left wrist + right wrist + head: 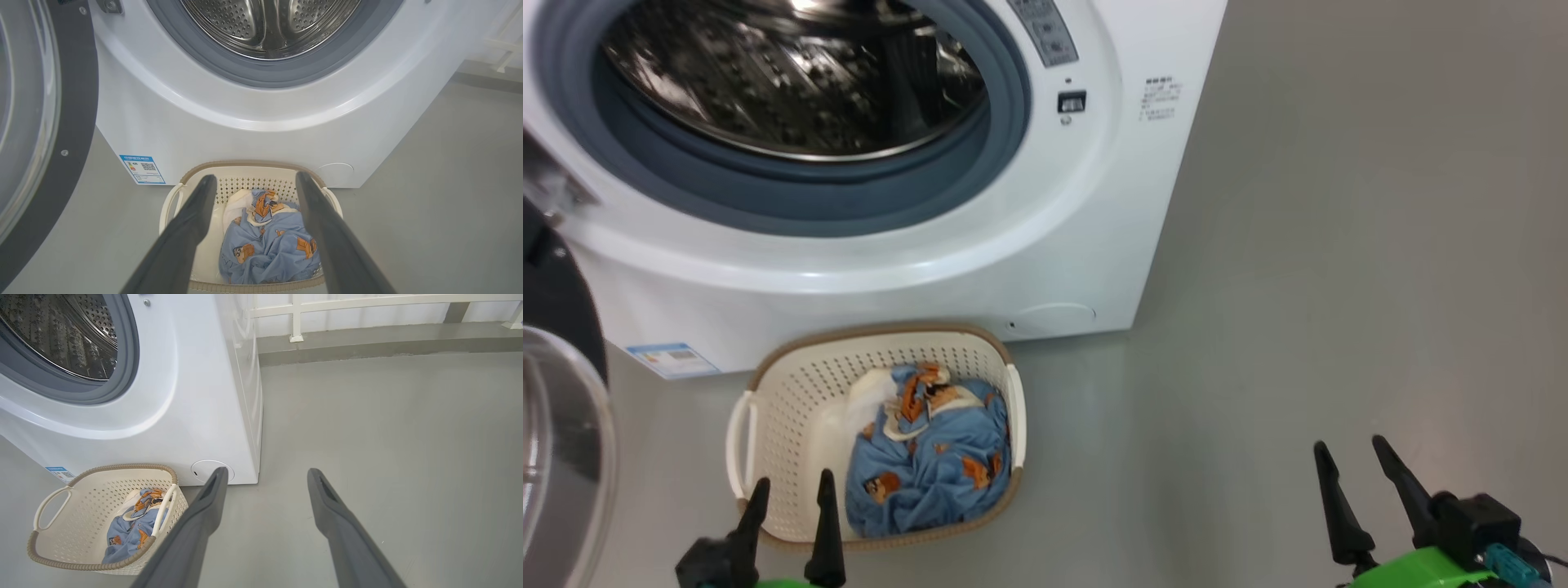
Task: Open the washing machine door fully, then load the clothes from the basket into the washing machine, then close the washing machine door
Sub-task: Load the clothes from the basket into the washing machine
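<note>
The white washing machine (1094,204) stands with its steel drum (792,73) exposed inside the blue-grey gasket. Its door (556,408), black-rimmed with a glass bowl, hangs swung out at the left (45,122). On the floor in front sits the cream basket (784,425) holding the blue printed clothes (931,465) with some white cloth. My left gripper (792,486) hovers open over the basket's near rim, fingers either side of the clothes (269,241) in the left wrist view. My right gripper (1347,457) is open above bare floor, well right of the basket (61,543).
Grey floor (1339,286) stretches to the right of the washer. A white railing (367,302) and a low grey kerb run along the far wall. A blue label sticker (142,168) and a round service flap (212,470) sit low on the washer front.
</note>
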Available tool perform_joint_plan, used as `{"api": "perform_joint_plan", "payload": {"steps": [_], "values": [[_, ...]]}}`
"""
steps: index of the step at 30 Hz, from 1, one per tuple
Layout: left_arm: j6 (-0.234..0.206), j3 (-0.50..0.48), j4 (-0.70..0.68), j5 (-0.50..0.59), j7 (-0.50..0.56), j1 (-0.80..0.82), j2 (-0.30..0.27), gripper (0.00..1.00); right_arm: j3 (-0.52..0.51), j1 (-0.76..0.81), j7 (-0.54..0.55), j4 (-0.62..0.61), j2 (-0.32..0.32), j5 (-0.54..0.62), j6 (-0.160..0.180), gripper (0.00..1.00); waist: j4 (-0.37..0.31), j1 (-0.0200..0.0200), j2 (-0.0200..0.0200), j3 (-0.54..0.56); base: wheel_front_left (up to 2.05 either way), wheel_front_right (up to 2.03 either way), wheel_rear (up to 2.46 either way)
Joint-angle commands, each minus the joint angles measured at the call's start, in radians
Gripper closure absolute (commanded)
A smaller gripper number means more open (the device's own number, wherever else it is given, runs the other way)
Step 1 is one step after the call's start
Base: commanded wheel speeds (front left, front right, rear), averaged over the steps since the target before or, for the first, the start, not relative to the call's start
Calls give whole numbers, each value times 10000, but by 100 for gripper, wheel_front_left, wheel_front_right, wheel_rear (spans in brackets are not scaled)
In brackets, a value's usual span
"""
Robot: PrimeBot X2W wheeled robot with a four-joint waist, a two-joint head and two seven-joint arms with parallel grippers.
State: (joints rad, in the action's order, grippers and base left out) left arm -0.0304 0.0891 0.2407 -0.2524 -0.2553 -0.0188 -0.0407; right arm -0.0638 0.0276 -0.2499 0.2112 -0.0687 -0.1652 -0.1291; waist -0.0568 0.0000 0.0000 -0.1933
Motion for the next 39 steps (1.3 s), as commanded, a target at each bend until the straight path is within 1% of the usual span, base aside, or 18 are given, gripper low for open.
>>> {"api": "perform_joint_plan", "payload": {"steps": [1,6,10,13,16,18,23,28,31,33,39], "values": [[49,-252,80,50,-65,483,-95,0,343,-379,-118,-140,-127,-89,-16,0,-407,0,0,-805,0,0,0],[256,-202,1384,-405,154,1553,-99,0,739,-956,-118,-11,-149,-294,-16,0,-702,0,0,-1731,0,0,0],[424,-307,2372,-712,401,2536,-161,0,1536,-1386,-118,485,-426,-622,-16,0,-929,0,0,-2469,0,0,0],[482,-398,3058,-956,646,3220,-197,0,1736,-1839,-118,674,-542,-828,-16,0,-1121,0,0,-3017,0,0,0],[529,-453,3664,-1057,825,3891,-314,0,2019,-2262,-118,526,-620,-1170,-16,0,-1294,0,0,-3555,0,0,0],[559,-413,4042,-1022,930,4310,-438,0,2299,-2519,-118,228,-793,-1280,-16,0,-1404,0,0,-3885,0,0,0],[758,-321,4885,-1067,1157,5188,-612,0,2467,-2952,-118,-236,-1027,-1237,-16,0,-1595,0,0,-4518,0,0,0],[1130,-133,5682,-1216,1342,5794,-660,0,2360,-3235,-118,128,-973,-1161,-16,0,-1764,0,0,-4942,0,0,0],[939,-161,6309,-1294,1772,6117,-657,0,2303,-3426,-118,272,-882,-1224,-16,0,-1833,0,0,-5174,0,0,0],[901,-214,6604,-1406,1918,6329,-634,0,2366,-3530,-118,331,-849,-1279,-16,0,-1898,0,0,-5336,0,0,0],[807,-268,7240,-1523,2018,6836,-736,0,2554,-3732,-118,544,-777,-1523,-16,0,-2124,0,0,-5813,0,0,0]]}}
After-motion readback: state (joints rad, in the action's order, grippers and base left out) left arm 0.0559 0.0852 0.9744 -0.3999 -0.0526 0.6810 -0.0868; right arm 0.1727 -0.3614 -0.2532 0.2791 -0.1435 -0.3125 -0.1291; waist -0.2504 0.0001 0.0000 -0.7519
